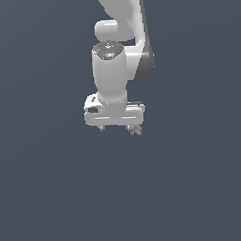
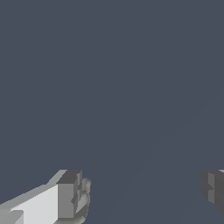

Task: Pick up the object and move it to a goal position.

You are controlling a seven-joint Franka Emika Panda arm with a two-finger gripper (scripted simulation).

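The Panda arm [image 1: 119, 47] reaches down from above, its white tool [image 1: 118, 127] pointing straight downward over a plain dark blue-grey surface [image 1: 56, 196]. The tool's two fingers stand wide apart, one near each end of the white bar. The object [image 1: 136, 130], a tiny grey-beige lumpy thing with stubby prongs, sits right at the finger on the exterior view's right. In the wrist view the object [image 2: 81, 197] shows past one finger [image 2: 65, 199], partly hidden behind it, while the other finger [image 2: 213, 187] stands well apart from it. Nothing is clamped between the two.
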